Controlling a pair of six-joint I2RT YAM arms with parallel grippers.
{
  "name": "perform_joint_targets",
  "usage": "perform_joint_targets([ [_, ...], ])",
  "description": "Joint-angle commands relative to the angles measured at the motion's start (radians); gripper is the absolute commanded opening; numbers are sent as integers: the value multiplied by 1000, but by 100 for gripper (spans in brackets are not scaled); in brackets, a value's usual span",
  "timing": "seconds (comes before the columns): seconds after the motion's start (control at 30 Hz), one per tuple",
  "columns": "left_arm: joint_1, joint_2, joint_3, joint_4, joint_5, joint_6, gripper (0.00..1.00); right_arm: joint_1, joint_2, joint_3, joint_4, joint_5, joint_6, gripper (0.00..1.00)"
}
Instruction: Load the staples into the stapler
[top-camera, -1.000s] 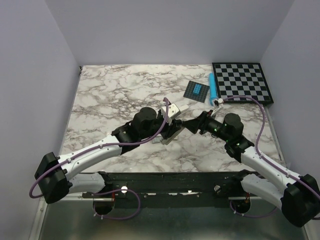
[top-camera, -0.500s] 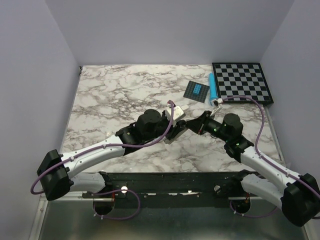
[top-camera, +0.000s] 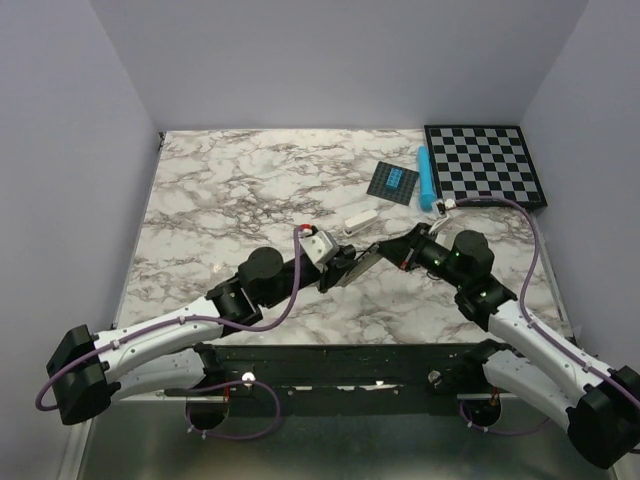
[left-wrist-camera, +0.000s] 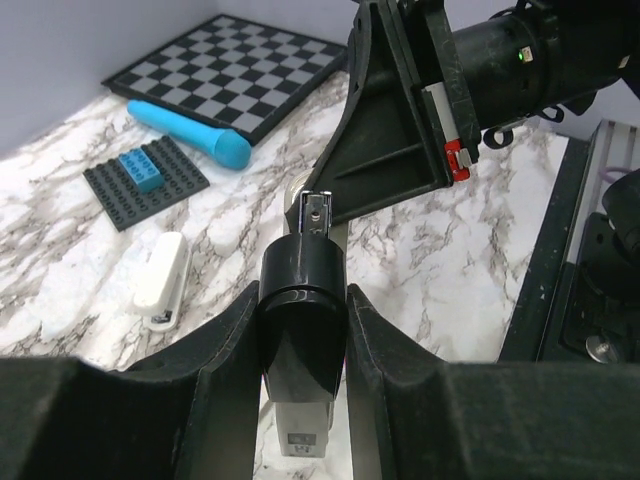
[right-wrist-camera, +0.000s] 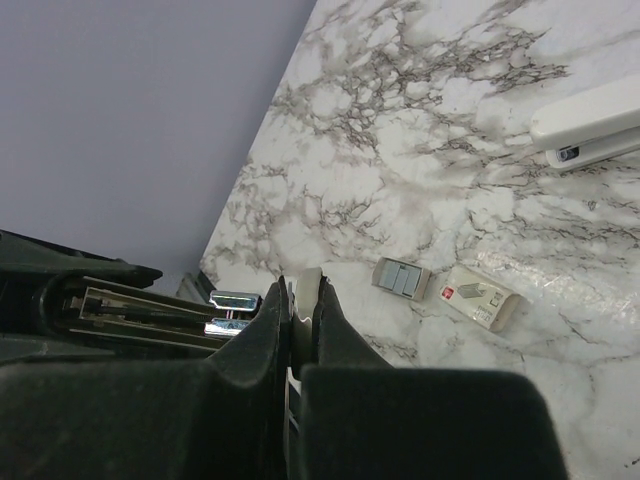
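My left gripper (left-wrist-camera: 303, 300) is shut on the black stapler (left-wrist-camera: 303, 272), held off the table. The stapler's silver channel (left-wrist-camera: 317, 212) points toward my right gripper (left-wrist-camera: 392, 130). In the top view the left gripper (top-camera: 335, 267) and right gripper (top-camera: 373, 256) meet tip to tip at the table's middle. My right gripper (right-wrist-camera: 300, 288) is shut, with the stapler's pale body at its fingertips. It sits just beside the open channel (right-wrist-camera: 150, 306). The staples' tray (right-wrist-camera: 402, 279) and white box (right-wrist-camera: 483, 297) lie on the marble below.
A white oblong stapler (top-camera: 360, 217) lies just beyond the grippers. Further back right are a black brick plate with a blue brick (top-camera: 392, 183), a blue marker (top-camera: 426, 178) and a chessboard (top-camera: 485, 165). Purple walls enclose the marble table (top-camera: 220, 190).
My left arm has turned a little with the stapler still in its grip. The right gripper's fingers have closed from open to shut.
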Motion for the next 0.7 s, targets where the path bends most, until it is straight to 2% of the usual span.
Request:
perform_joint_targets([
  [0.0, 13, -110, -103, 180, -164, -38, 0, -45, -59, 19, -27, 92, 14, 1],
  [0.3, 14, -282, -370, 394, -410, -194, 0, -102, -206, 72, -51, 177, 54, 1],
  [0.67, 14, -317, -542, 570, -579, -462, 0, -119, -295, 105, -44, 272, 127, 1],
])
